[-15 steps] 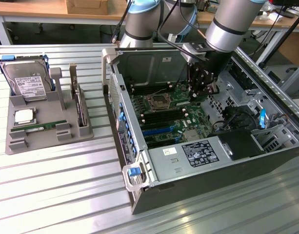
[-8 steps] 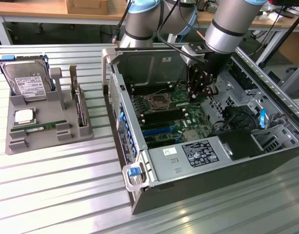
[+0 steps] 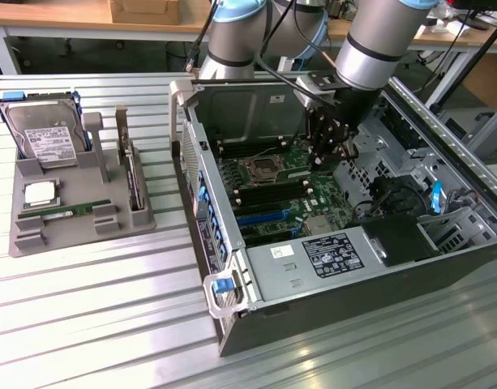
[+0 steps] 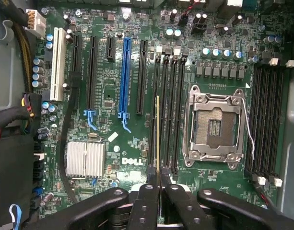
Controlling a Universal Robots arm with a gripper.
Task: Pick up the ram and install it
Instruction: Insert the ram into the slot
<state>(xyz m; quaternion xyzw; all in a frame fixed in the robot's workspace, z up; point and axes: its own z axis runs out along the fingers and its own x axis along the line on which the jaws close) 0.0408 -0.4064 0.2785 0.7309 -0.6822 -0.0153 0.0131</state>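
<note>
The arm (image 3: 378,40) is made of silver-grey tubes with light blue caps at the joints, and black cables run along it. The gripper (image 4: 158,189) is black – its fingers (image 4: 146,206) are flat linked bars with round holes and pivot pins.

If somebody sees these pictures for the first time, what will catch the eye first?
First the open computer case on the metal table, with the arm reaching down into it. Inside, the gripper is shut on the ram, held edge-on above the motherboard, over the slots beside the empty processor socket. On the exterior view's left, a grey tray holds a hard drive and another ram stick.
</note>
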